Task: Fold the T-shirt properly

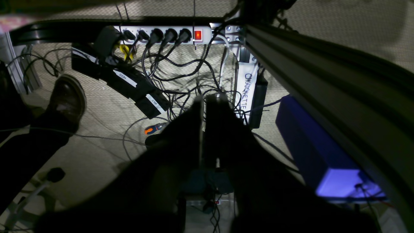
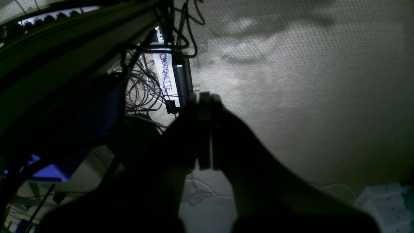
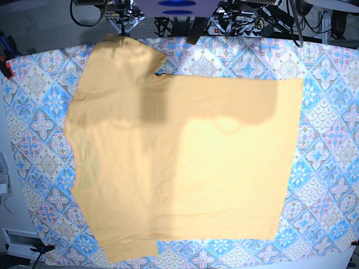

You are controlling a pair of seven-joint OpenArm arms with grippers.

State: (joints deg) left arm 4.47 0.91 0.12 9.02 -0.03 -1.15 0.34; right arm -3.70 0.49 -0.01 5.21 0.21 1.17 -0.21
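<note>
1. The T-shirt, plain pale yellow-orange, is lying spread flat on the tabletop, which is covered by a blue-pink-beige tile-patterned cloth; a thin dark line is showing at its armpit near the top left of the base view.
2. One sleeve is pointing toward the top left corner and another toward the bottom left, while the straight hem is running down the right side.
3. A broad grey shadow is falling across the upper part of the fabric.
4. Both arms are appearing at the top edge of the base view.
5. The left hand is hanging off the tabletop over the floor, its fingers pressed together with only a thin slit between them, holding nothing.
6. Below it, a power strip with a lit red switch, tangled cables and a brown shoe are lying on the floor.
7. The right hand is likewise pointing at carpeted floor, fingers together and empty.
</note>
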